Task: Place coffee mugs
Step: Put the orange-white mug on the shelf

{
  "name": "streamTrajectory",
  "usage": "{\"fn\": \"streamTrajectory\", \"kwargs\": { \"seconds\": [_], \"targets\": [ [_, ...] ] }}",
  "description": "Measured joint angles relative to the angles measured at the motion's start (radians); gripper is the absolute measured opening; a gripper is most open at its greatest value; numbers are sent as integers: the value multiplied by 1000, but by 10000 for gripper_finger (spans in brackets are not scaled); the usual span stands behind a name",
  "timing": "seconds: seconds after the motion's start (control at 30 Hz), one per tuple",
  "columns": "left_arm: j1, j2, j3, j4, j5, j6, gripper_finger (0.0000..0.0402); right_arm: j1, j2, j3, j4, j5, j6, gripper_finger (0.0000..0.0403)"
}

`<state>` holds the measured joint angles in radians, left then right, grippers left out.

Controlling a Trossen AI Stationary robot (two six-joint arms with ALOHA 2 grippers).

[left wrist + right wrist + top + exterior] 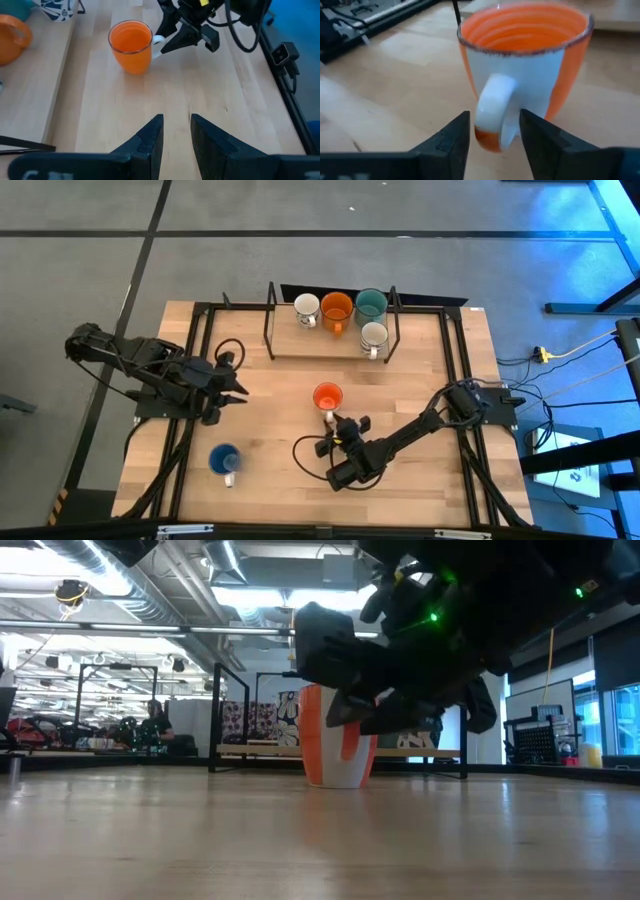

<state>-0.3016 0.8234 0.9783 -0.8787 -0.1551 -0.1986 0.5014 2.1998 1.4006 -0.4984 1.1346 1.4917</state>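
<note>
An orange-and-white mug (327, 396) stands upright on the table's middle; it also shows in the right wrist view (525, 45) and the left wrist view (131, 44). My right gripper (495, 125) is open at handle height on the mug's near side, one finger on either side of the white handle (492, 107), with narrow gaps. My left gripper (176, 135) is open and empty over the table's left part (235, 385). A blue mug (224, 459) stands at the near left. A white (307, 309), an orange (336, 309), a teal (371, 304) and a cream mug (374, 335) stand in the black wire rack (272, 330).
The rack takes up the table's far middle, between black frame rails (452, 350) that run along both sides. Cables (305, 455) loop in the air near my right arm. Bare wood (280, 410) lies between the two grippers.
</note>
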Motion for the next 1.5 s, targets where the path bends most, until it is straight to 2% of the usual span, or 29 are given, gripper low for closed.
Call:
{"fn": "streamTrajectory", "kwargs": {
  "seconds": [0.27, 0.33, 0.53, 0.7, 0.93, 1.2, 1.5],
  "targets": [
    [0, 0, 0, 0, -16, 0, 92, 0, 0, 0, -8, 26, -9, 48],
    [0, 0, 0, 0, -16, 0, 92, -4, 0, 0, -11, 26, -10, 32],
    [0, 0, 0, 0, -16, 0, 92, -18, -5, 5, -24, -5, -8, 33],
    [0, 0, 0, 0, -16, 0, 92, -27, -40, 62, -155, -51, 2, 33],
    [0, 0, 0, 0, -16, 0, 92, -56, -135, 101, -317, -21, 44, 33],
    [0, 0, 1, 1, -16, 0, 92, -157, -215, 101, -416, -33, 49, 33],
    [0, 0, 1, 1, -16, 0, 92, -281, -230, 95, -407, -43, -4, 33]
  ]
}}
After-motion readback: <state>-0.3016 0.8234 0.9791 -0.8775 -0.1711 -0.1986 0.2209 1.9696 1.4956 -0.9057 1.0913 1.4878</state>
